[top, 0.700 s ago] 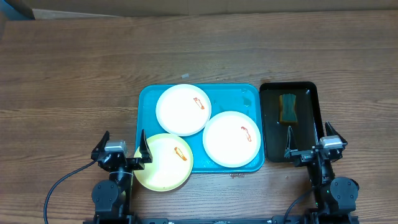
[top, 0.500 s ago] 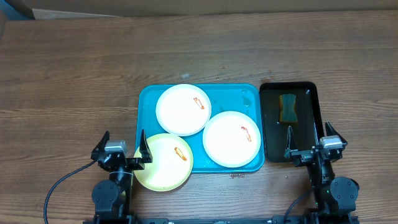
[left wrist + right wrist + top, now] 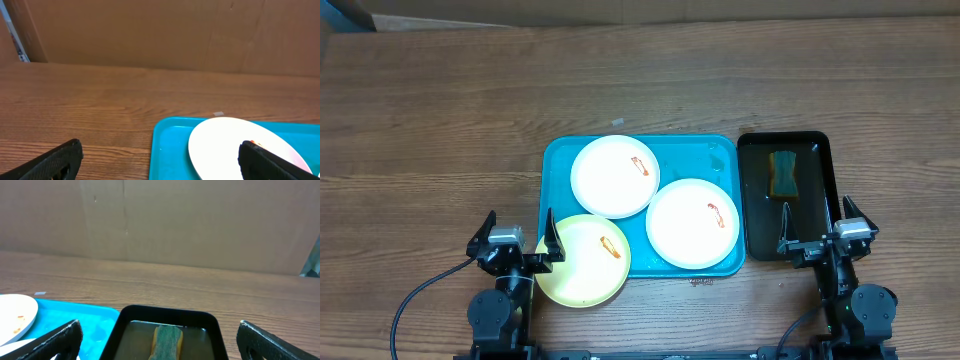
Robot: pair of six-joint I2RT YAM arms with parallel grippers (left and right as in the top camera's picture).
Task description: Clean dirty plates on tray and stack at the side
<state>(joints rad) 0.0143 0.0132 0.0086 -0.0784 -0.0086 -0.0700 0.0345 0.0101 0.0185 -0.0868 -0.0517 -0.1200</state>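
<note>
- Left gripper (image 3: 518, 238) raised at the near-left edge of the table (image 3: 440, 110), jaws at full spread, nothing between them
- Right gripper (image 3: 817, 235) at the near-right edge, jaws equally wide and empty, reaching over the near end of the black tray (image 3: 817, 150)
- Turquoise tray (image 3: 720, 155) in the middle of the table, with all 3 plates in or at it, side by side, none on top of another
- Far white plate (image 3: 610, 176) flat in the far-left part of the turquoise tray, orange-red smear (image 3: 641, 165) close to its right edge
- Near white plate (image 3: 692, 222) flat in the near-right part, just beside the far one, smear a little right of its middle
- Yellow plate (image 3: 582, 262) across the near-left corner of the turquoise tray, partly past the rim and out over the bare wood, smear right of its middle
- Yellow plate's left edge under the left gripper's jaw nearest the tray; the two not touching
- Black tray just right of the turquoise tray, the 2 rims almost touching, a green-and-yellow sponge (image 3: 783, 174) in its far half, apparently in shallow liquid
</note>
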